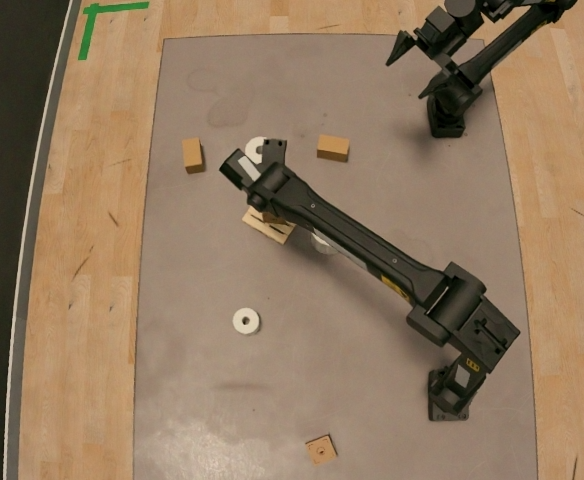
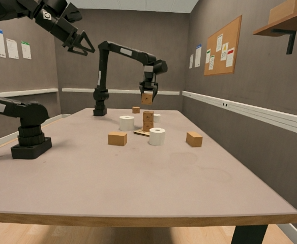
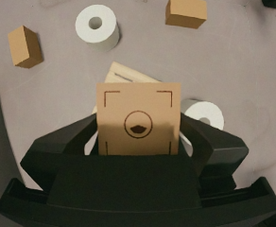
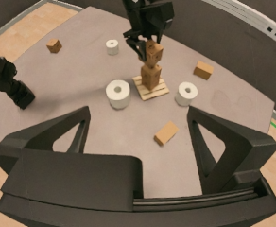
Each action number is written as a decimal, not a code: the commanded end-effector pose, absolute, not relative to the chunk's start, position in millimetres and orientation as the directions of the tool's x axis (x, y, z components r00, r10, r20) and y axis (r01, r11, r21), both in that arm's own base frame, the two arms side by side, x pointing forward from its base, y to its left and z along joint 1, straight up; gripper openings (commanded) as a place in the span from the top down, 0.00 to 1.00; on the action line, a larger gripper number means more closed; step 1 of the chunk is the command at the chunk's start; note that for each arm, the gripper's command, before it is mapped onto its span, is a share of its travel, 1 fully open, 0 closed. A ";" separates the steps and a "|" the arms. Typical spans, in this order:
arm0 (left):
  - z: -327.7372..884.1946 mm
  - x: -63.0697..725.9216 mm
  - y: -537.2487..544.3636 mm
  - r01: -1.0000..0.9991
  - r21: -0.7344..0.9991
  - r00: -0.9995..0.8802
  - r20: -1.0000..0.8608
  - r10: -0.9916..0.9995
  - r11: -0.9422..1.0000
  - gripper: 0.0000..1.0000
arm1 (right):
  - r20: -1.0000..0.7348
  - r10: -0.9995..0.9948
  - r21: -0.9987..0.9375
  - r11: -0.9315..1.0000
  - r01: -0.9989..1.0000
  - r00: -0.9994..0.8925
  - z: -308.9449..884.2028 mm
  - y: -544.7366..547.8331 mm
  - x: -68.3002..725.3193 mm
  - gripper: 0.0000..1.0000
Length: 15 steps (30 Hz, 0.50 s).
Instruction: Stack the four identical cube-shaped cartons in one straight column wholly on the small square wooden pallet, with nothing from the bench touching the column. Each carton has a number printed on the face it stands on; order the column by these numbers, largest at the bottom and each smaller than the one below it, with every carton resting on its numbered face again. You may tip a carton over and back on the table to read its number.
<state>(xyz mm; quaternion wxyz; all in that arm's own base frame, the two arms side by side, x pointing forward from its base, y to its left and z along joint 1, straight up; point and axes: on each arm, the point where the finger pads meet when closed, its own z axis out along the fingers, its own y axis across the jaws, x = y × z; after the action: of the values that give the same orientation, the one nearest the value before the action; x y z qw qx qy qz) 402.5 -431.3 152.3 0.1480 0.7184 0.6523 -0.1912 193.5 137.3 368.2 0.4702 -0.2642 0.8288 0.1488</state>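
Note:
My left gripper (image 2: pixel 148 93) (image 3: pixel 138 112) is shut on a brown carton (image 2: pixel 146 98) (image 3: pixel 138 101), whose ringed face shows in the left wrist view. It holds the carton above a column of two cartons, with a gap in the exterior view. The upper carton (image 2: pixel 148 116) and lower carton (image 2: pixel 148 126) stand on the slatted pallet (image 1: pixel 253 219) (image 3: pixel 121 70). My left arm hides most of the column in the top view. Another carton (image 1: pixel 321 449) (image 2: pixel 136 110) (image 4: pixel 54 45) stands alone. My right gripper (image 1: pixel 404 80) (image 2: pixel 90 52) (image 4: pixel 138 111) is open and empty, raised far from the column.
White rolls stand around the pallet: one (image 1: pixel 325 246) (image 2: pixel 126 123) (image 4: pixel 118 99) close beside it, one (image 2: pixel 157 138) (image 4: pixel 186 96) behind it and a smaller one (image 1: pixel 245 330) farther off. Two plain tan blocks, one (image 1: pixel 192 153) (image 2: pixel 194 139) and another (image 1: pixel 332 146) (image 2: pixel 117 138), lie nearby.

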 end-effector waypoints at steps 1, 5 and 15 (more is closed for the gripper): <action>185.8 417.7 -441.1 0.993 0.021 0.113 -0.500 0.859 -0.118 0.50 | -0.859 -0.297 0.000 0.815 -0.580 -0.418 371.0 138.4 194.4 0.00; 186.7 419.7 -442.8 0.993 0.032 0.117 -0.505 0.855 -0.118 0.50 | -0.859 -0.297 0.000 0.815 -0.580 -0.418 371.0 138.4 194.4 0.00; 198.3 431.3 -440.6 0.993 0.024 0.113 -0.499 0.859 -0.116 0.50 | -0.859 -0.297 0.000 0.815 -0.580 -0.418 371.0 138.4 194.4 0.00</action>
<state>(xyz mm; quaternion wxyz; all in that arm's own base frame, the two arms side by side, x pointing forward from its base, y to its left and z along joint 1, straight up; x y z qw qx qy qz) 412.6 -434.8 167.2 0.1506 0.7221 0.6480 -0.1895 193.5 137.3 368.2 0.4702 -0.2642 0.8288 0.1488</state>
